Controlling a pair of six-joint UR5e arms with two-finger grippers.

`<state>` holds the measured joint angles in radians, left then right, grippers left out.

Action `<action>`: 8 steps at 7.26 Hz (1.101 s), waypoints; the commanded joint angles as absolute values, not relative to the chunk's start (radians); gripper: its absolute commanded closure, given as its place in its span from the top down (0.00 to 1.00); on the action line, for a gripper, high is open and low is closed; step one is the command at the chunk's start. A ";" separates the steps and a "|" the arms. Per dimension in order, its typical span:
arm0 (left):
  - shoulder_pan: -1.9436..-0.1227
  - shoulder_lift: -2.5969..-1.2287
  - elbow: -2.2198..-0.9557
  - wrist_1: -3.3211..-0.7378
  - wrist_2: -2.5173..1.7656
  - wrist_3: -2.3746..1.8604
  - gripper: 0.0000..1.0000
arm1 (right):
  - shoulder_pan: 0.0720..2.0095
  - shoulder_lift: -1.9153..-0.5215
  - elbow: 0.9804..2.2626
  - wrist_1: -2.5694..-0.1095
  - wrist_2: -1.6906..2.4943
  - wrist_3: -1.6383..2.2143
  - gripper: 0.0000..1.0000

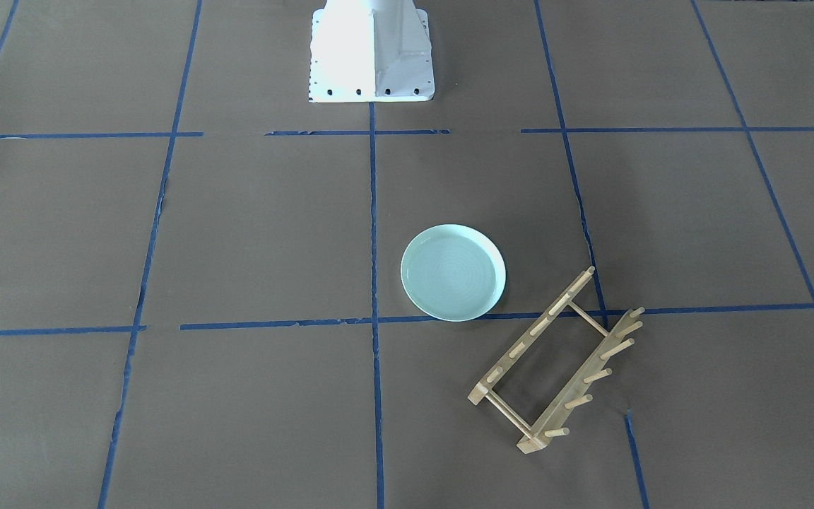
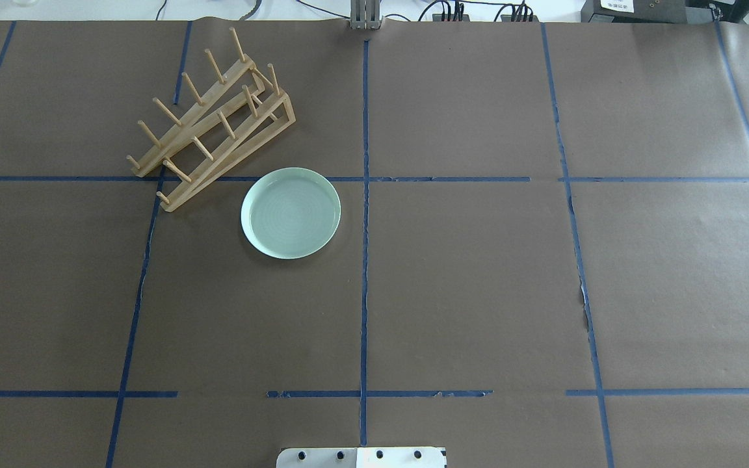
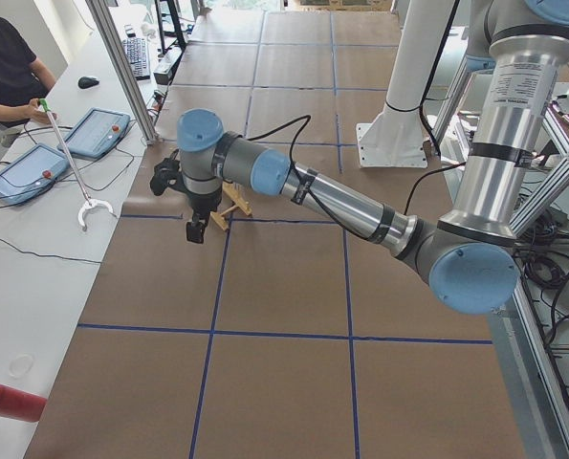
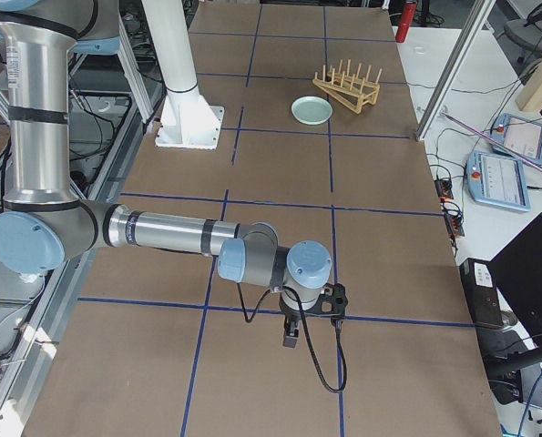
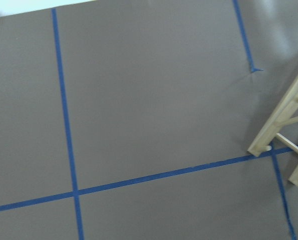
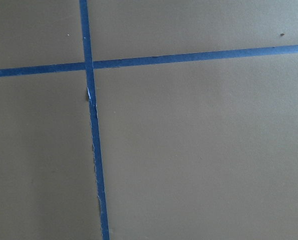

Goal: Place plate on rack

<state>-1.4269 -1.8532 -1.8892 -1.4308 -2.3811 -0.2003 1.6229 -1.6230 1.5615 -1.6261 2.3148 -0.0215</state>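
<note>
The pale mint-green plate lies flat on the brown table, also in the overhead view and far off in the exterior right view. The light-wood rack stands just beside it, apart from it; one end of it shows in the left wrist view. My left gripper hangs above the table near the rack; it is open. My right gripper hangs low over bare table far from both; it is open.
The white robot base stands at the table's middle edge. Blue tape lines grid the brown paper. Beyond the table's far side is a desk with tablets, cables and a seated person. A red cylinder lies there.
</note>
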 commanded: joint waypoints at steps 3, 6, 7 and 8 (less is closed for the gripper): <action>-1.098 -2.055 -1.951 -1.413 -2.141 -0.629 1.00 | 1.623 -1.623 1.562 -1.626 2.315 -0.021 1.00; -0.922 -2.166 -1.921 -1.379 -2.005 -0.749 1.00 | 1.623 -1.623 1.562 -1.626 2.315 -0.021 1.00; -0.892 -2.178 -1.870 -1.390 -1.965 -0.747 1.00 | 1.623 -1.623 1.562 -1.626 2.315 -0.021 1.00; -0.879 -2.228 -1.811 -1.388 -1.941 -0.749 1.00 | 1.623 -1.623 1.562 -1.626 2.315 -0.021 1.00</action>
<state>-0.9087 -2.1777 -1.8747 -1.3891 -1.9823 -0.7440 1.6229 -1.6229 1.5616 -1.6260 2.3148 -0.0215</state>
